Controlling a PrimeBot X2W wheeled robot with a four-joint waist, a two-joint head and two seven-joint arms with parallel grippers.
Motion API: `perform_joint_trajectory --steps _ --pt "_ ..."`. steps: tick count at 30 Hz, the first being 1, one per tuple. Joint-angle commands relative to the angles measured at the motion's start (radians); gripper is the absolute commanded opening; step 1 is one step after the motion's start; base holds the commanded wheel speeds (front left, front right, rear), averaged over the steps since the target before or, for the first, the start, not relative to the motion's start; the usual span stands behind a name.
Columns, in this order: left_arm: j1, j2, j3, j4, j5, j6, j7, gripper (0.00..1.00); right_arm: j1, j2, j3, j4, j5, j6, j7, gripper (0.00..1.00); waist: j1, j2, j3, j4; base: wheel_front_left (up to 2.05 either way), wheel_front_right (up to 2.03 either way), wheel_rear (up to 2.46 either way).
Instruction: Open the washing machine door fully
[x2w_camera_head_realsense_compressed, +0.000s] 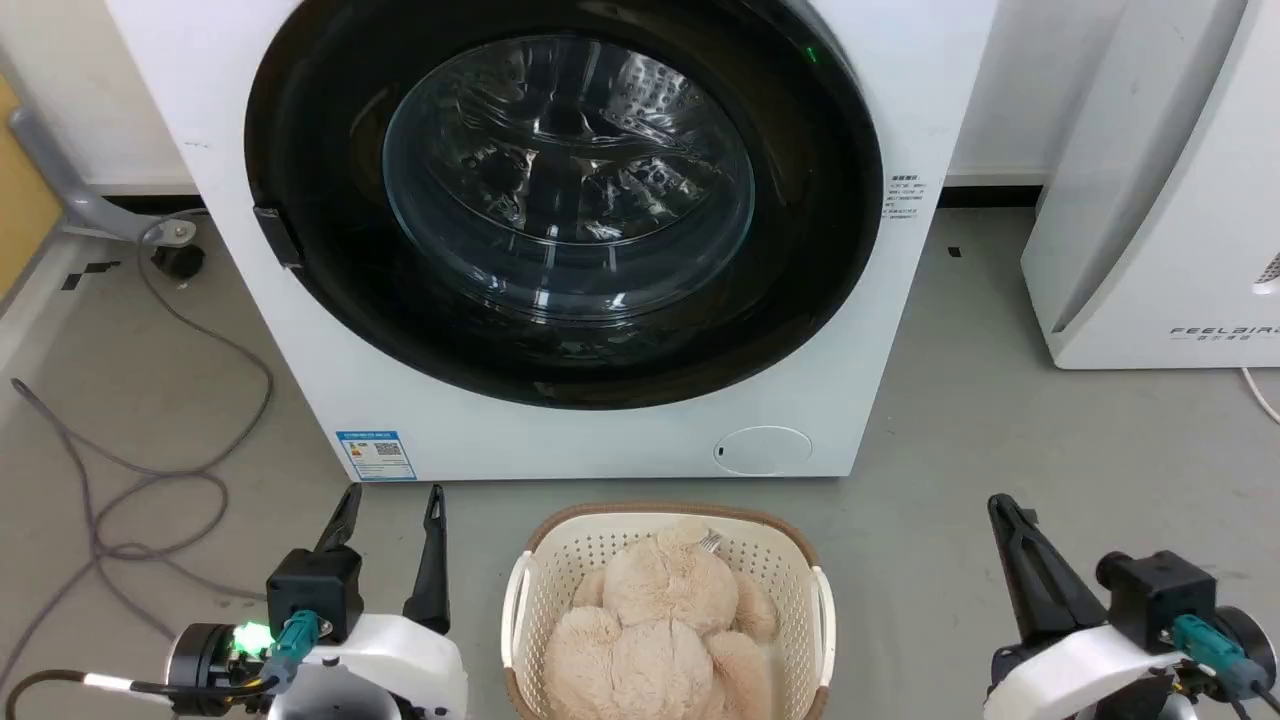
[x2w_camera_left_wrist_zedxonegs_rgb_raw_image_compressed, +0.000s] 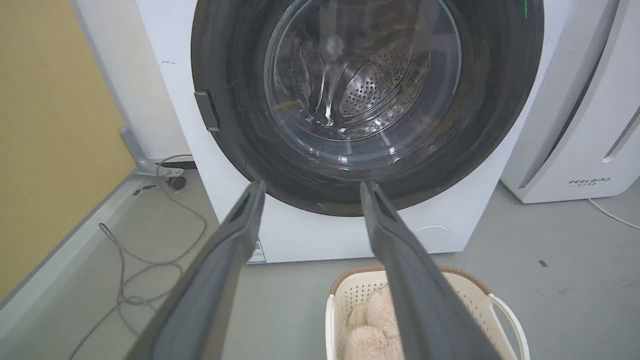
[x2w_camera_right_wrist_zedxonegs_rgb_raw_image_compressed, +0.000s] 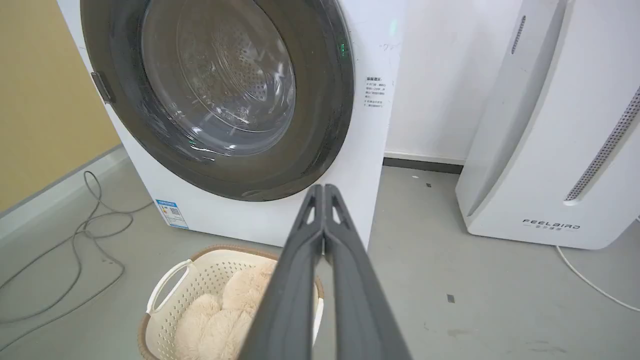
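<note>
The white washing machine (x2w_camera_head_realsense_compressed: 880, 90) stands ahead on the floor. Its round glossy black door (x2w_camera_head_realsense_compressed: 330, 110) with a clear glass bowl lies flat against the machine front, shut; a small black latch tab sits on its left rim. The left wrist view has the door (x2w_camera_left_wrist_zedxonegs_rgb_raw_image_compressed: 500, 100) ahead, and the right wrist view has the door (x2w_camera_right_wrist_zedxonegs_rgb_raw_image_compressed: 320, 100) at upper left. My left gripper (x2w_camera_head_realsense_compressed: 392, 498) is open at the lower left, short of the machine, holding nothing. At the lower right my right gripper (x2w_camera_head_realsense_compressed: 1000, 505) is shut on nothing, its fingers pressed together.
A cream basket (x2w_camera_head_realsense_compressed: 530, 590) holding a beige plush toy (x2w_camera_head_realsense_compressed: 660, 630) sits on the floor between my grippers, just before the machine. A white FEELBIRD appliance (x2w_camera_head_realsense_compressed: 1150, 200) stands at the right. Grey cables (x2w_camera_head_realsense_compressed: 150, 470) trail over the floor at the left.
</note>
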Motion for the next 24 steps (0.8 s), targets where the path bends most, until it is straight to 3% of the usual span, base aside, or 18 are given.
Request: perform_joint_trajectory --steps 1,24 --pt "-0.010 0.000 -0.005 0.004 -0.011 0.000 -0.009 1.00 0.002 0.001 -0.003 0.005 0.022 0.000 -0.008 0.00 0.0000 0.0000 0.000 0.000 0.00 0.00 0.00" --pt "-0.035 0.000 -0.047 0.031 -0.052 0.006 -0.057 1.00 -0.039 0.001 -0.043 0.039 0.514 0.000 -0.056 0.00 0.0000 0.0000 0.017 -0.001 0.00 0.00 0.00"
